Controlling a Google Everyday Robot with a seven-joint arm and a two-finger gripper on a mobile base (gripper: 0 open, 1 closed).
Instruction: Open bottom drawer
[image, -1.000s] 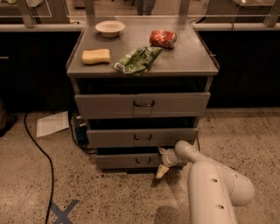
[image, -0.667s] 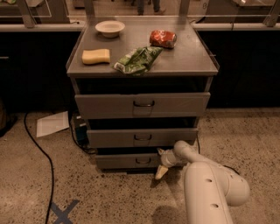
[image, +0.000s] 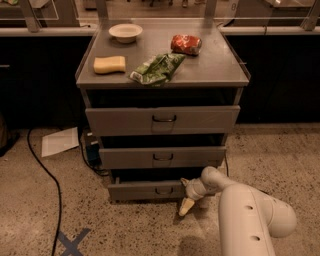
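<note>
The bottom drawer (image: 140, 191) is the narrowest grey front, lowest on the cabinet, with a small dark loop handle (image: 163, 190) at its centre. It stands slightly out, with a dark gap above it. My gripper (image: 186, 199) is at the right end of that drawer front, just right of the handle and low near the floor. Its pale tip points down. My white arm (image: 250, 220) reaches in from the lower right.
The middle drawer (image: 162, 157) and top drawer (image: 162, 120) also stand partly out. On the cabinet top are a white bowl (image: 125, 32), a yellow sponge (image: 109, 64), a green bag (image: 157, 68) and a red can (image: 186, 44). A black cable (image: 42, 165) and a paper (image: 60, 141) lie on the floor at left.
The arm's body has shifted a little to the right. The gripper stays at the right end of the bottom drawer front.
</note>
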